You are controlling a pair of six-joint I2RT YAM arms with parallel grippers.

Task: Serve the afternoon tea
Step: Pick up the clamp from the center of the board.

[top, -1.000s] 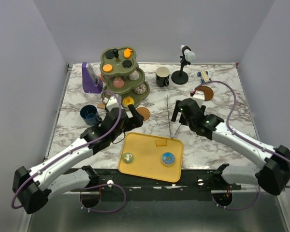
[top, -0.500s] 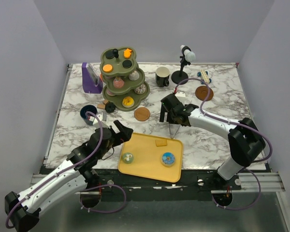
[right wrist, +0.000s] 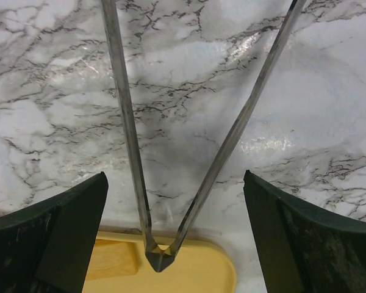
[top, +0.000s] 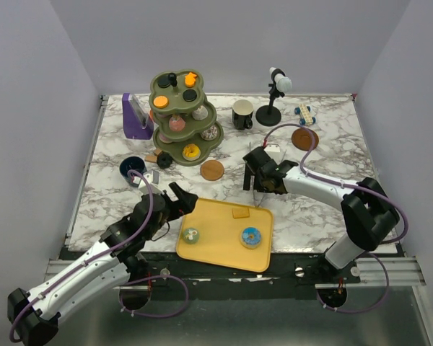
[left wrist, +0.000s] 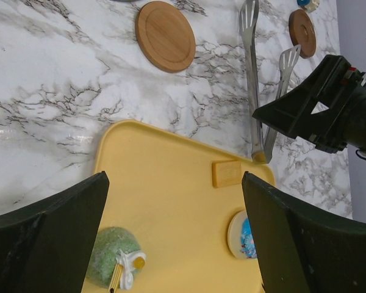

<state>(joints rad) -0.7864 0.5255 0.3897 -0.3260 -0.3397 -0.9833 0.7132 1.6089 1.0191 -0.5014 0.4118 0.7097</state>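
Observation:
The olive-green three-tier stand [top: 182,119] holds several toy sweets at the back left. On the yellow tray [top: 216,252] lie a green cupcake [top: 192,234], a blue-iced biscuit [top: 250,237] and a tan biscuit [top: 239,213]. My left gripper [top: 184,200] hovers open over the tray's left corner, above the cupcake [left wrist: 113,265]. My right gripper [top: 254,179] is open and straddles metal tongs [right wrist: 125,122] whose hinge rests on the tray rim. The dark-blue mug [top: 133,169] stands left, the black cream-lined mug [top: 242,114] at the back. One brown coaster [top: 212,170] lies mid-table, another [top: 304,138] to the right.
A purple wedge-shaped holder [top: 136,117] stands left of the tiered stand. A black stand with a white ball top [top: 274,97] is at the back, with a small blue-and-white item [top: 304,112] beside it. Grey walls close in the marble table [top: 325,216].
My left gripper has drawn back from beside the stand to the tray's left corner. My right gripper has moved left over the tongs. Both stayed open.

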